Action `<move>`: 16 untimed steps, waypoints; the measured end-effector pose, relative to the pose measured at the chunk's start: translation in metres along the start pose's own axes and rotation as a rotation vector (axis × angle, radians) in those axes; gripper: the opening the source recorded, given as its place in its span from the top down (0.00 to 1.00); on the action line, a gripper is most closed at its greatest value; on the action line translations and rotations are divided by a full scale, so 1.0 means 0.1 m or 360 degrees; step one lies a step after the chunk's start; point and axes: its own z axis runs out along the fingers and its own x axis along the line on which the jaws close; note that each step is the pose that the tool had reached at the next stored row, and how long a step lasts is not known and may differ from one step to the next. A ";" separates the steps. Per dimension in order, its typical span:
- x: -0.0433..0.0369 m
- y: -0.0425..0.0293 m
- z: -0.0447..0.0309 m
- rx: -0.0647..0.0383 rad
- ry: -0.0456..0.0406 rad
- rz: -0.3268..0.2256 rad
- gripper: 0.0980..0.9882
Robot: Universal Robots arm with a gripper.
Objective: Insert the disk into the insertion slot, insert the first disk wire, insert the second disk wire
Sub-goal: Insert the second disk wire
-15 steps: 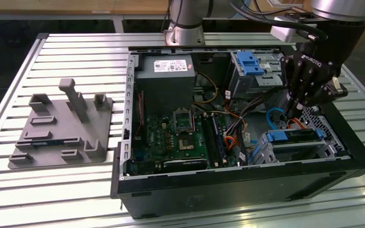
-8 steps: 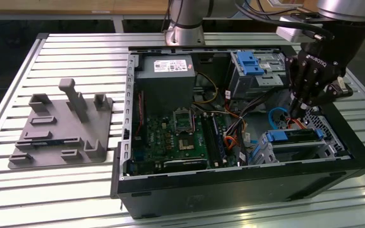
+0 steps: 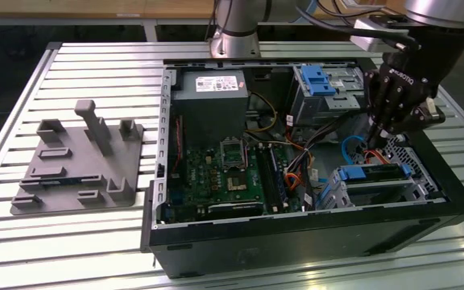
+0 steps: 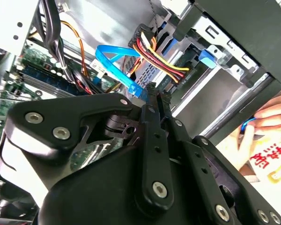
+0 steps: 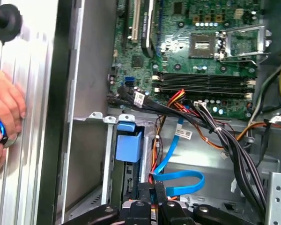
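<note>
Silver arm, black end effector (image 4: 154,91) with round silver screws

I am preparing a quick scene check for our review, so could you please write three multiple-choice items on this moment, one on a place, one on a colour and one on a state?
1. In the exterior view, where does the grey moulded fixture lie?
A. On the slatted table, at the exterior view's left of the computer case
B. Inside the case
C. On top of the power supply

2. What colour is the flat cable looping near the hand?
A. Green
B. Blue
C. White

3. How does the disk stand?
A. Lying on the fixture
B. Hanging from the hand
C. Seated in the insertion slot

Answers: 1 A, it rests on the slats beside the case; 2 B, both wrist views show blue; 3 C, its blue carrier sits within the bay.
</note>
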 end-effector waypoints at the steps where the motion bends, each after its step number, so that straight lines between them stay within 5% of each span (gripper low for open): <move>1: 0.000 0.000 0.000 -0.0003 -0.0006 0.0016 0.93; 10: 0.000 0.000 0.000 -0.0026 -0.0060 0.0151 0.93; 16: 0.060 -0.018 0.013 -0.0026 -0.0130 0.0156 0.93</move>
